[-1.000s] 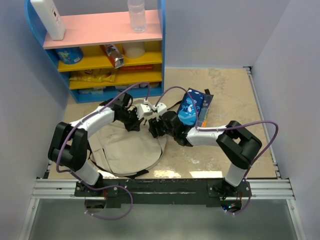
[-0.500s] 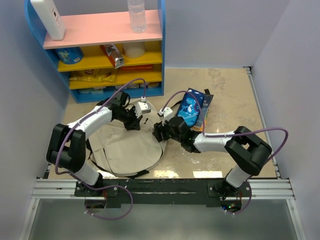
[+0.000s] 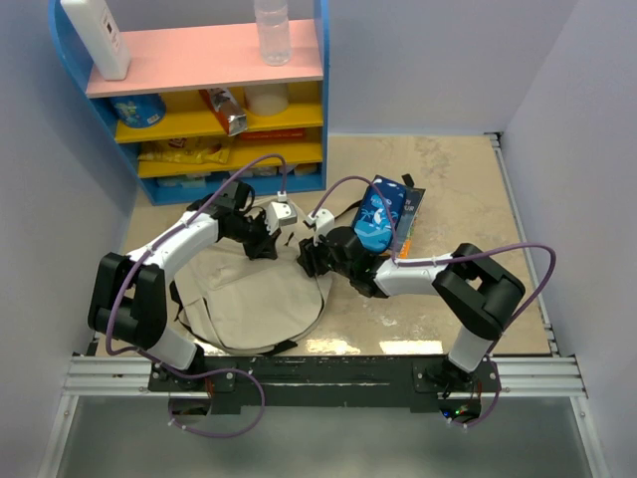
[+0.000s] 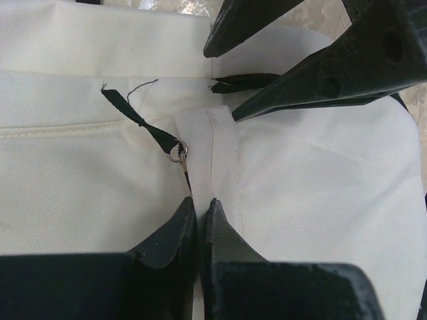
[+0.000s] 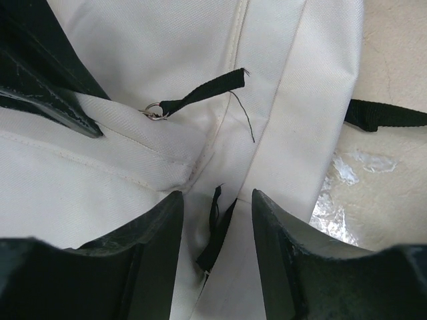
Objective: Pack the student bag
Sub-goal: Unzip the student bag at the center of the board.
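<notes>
as the left tool (image 4: 199,220) pinches only a thin seam of the bag (image 3: 249,299), flat on the desk's (image 3: 448,179) near left, and the right tool (image 5: 217,220) hangs spread over a pull tab (image 5: 213,230), cloth may slip or the tab be missed.

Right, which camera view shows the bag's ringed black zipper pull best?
The right wrist view: the zipper pull lies full length on the student bag, ring visible. The left wrist view shows it thinner and twisted; the top view cannot resolve it.
</notes>
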`<state>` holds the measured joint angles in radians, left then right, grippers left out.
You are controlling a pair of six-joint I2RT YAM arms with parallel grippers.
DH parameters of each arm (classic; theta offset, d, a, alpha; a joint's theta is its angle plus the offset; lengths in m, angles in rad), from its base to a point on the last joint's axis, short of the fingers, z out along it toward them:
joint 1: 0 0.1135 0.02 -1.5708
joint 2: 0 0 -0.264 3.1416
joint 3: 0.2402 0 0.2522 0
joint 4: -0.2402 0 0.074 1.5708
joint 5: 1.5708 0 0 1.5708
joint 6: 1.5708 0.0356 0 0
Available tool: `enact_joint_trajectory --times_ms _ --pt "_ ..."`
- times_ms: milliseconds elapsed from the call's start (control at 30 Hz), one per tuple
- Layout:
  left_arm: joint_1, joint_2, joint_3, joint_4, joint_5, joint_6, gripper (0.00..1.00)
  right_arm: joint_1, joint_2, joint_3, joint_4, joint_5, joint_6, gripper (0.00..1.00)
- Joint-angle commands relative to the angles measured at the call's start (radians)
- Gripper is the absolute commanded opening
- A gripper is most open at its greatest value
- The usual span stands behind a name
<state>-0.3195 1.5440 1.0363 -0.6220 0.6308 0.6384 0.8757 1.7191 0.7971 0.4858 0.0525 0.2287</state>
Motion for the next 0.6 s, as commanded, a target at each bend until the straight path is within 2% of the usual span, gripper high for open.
enact_joint_trajectory --times_ms 0,233,567 --pt "0.005 -0.047 0.044 0.011 0.061 0.009 0.00 0.002 0.011 0.037 0.025 -0.017 0.011 0.47" --pt "0.007 -0.047 0.036 0.024 0.055 0.006 0.00 0.000 0.008 0.019 0.034 -0.028 0.026 0.36" --pt "0.011 -0.065 0.056 -0.054 0.076 0.070 0.00 -0.003 0.007 -0.010 0.085 -0.088 -0.003 0.33"
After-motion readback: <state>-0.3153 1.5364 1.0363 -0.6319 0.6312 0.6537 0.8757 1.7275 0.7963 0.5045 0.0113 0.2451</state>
